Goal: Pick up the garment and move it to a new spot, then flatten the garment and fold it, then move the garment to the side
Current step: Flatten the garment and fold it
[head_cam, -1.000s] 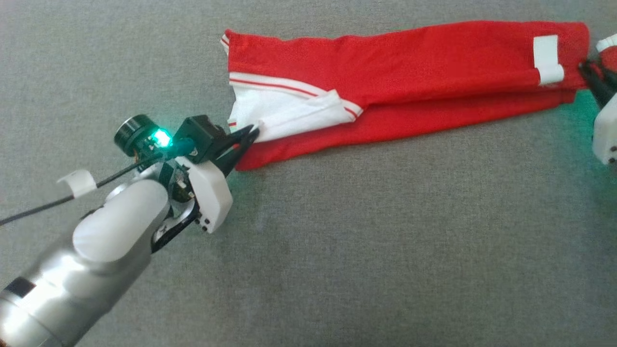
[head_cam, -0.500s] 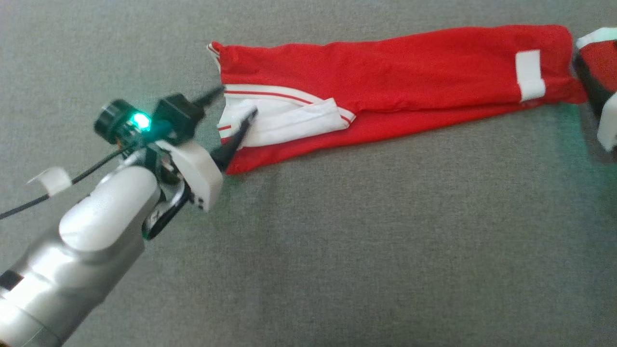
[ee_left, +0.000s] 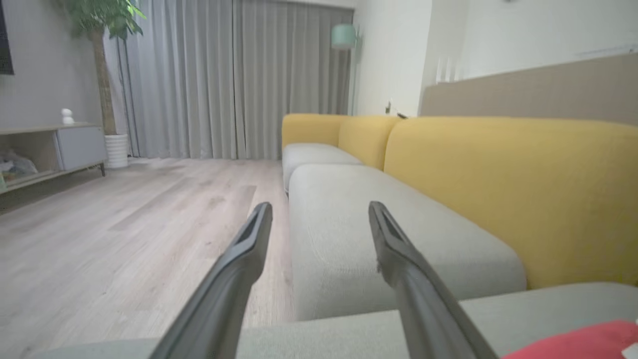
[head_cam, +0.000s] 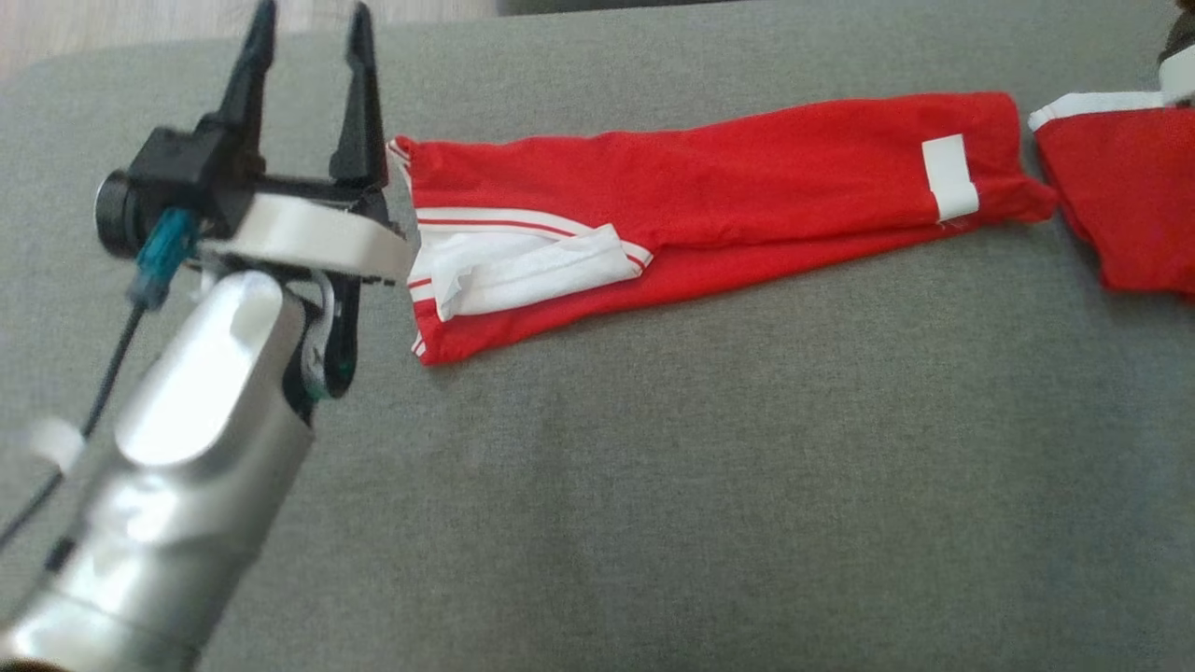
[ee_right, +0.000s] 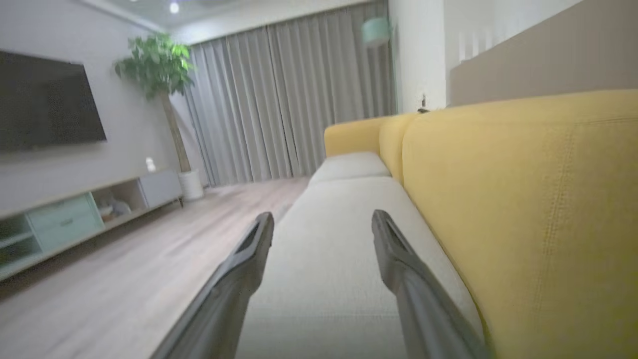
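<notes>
Across the grey seat cushion (head_cam: 653,467) of the sofa, the red garment (head_cam: 747,196) lies as one long, narrow band, doubled lengthwise so that its near long edge shows a lower layer beneath the upper one. Its white-striped trim bunches at the end beside the left gripper (head_cam: 312,19), and a white patch (head_cam: 950,177) sits near the far end. The left gripper stands raised just beside that trimmed end with its two dark fingers pointing up and spread wide, touching no cloth; its wrist view shows the same spread fingers (ee_left: 239,264) aimed along the sofa past the yellow backrest (ee_left: 498,189), with a corner of red cloth at the lower right. The right gripper (ee_right: 321,219) likewise has its fingers parted and empty, looking down the length of the seat. A second red piece (head_cam: 1111,205) with a white edge lies just beside the band's far end at the right of the head view; whether it belongs to the same garment cannot be told. Judging by this layout, the carrying and flattening appear finished and a first lengthwise fold is made. What seems to remain is folding the band across its length into a compact bundle and then moving it to the side.
</notes>
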Available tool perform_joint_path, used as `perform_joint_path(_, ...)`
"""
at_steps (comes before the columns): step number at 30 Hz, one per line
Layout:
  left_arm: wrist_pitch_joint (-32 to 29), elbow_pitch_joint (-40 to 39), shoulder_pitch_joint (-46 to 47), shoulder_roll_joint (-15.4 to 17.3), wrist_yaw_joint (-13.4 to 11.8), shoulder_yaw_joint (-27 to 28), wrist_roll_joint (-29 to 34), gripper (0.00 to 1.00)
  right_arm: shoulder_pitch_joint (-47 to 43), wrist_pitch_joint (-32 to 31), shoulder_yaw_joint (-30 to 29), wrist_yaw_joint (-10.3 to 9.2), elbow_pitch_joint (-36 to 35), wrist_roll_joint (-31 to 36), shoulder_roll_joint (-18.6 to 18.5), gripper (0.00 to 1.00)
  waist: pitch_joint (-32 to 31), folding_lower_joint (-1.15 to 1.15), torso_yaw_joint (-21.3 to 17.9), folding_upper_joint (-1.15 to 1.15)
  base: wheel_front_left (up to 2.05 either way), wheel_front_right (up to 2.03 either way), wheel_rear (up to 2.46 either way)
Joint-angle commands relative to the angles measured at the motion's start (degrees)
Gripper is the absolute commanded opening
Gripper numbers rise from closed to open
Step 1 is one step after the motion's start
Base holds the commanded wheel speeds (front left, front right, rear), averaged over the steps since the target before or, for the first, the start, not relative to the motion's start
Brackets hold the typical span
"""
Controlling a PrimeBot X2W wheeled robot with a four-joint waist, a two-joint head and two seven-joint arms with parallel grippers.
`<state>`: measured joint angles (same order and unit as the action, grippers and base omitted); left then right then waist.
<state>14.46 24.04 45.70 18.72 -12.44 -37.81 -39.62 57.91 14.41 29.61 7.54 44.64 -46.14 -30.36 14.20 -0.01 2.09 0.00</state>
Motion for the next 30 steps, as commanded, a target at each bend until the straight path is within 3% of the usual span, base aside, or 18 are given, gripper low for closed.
perform_joint_path(1,0.5,-3.2,-0.7,0.8,-0.9,4.4,2.1,1.00,-4.6,0.6,-3.4,-0.05,-2.9,2.0,1.3,1.00,-0.4,0.01,-0.1,0.00,0.00,0.00,0.00)
perform_joint_path(3,0.5,-6.1,-4.9,-1.1,-1.6,8.3,5.4,1.00,-10.0,0.6,-10.8,-0.05,-7.1,6.1,4.8,1.00,-1.0,0.01,0.0,0.00,0.00,0.00,0.00)
perform_joint_path(7,0.5,-9.6,-13.2,-4.9,-1.0,14.4,11.2,1.00,-21.9,0.6,-19.7,-0.05,-15.1,15.8,12.9,1.00,-1.7,0.01,0.4,0.00,0.00,0.00,0.00)
perform_joint_path(11,0.5,-11.1,-19.8,-8.3,1.2,18.1,17.0,1.00,-31.6,0.6,-24.9,-0.05,-20.4,22.2,20.0,1.00,-2.2,0.01,0.9,0.00,0.00,0.00,0.00)
perform_joint_path(15,0.5,-12.4,-25.3,-11.9,3.1,22.2,20.5,1.00,-37.8,0.6,-26.5,-0.05,-23.0,27.2,24.1,1.00,-2.2,0.01,0.8,0.00,0.00,0.00,0.00)
perform_joint_path(23,0.5,-12.8,-28.7,-15.4,7.8,27.9,25.8,1.00,-39.2,0.6,-27.3,-0.05,-24.5,31.4,26.5,1.00,0.7,0.01,0.8,0.00,0.00,0.00,0.00)
perform_joint_path(30,0.5,-12.7,-26.7,-15.8,9.3,28.1,27.2,1.00,-31.7,-1.7,-34.1,-0.05,-17.2,35.0,24.9,1.00,4.0,0.01,1.8,0.00,0.00,0.00,0.00)
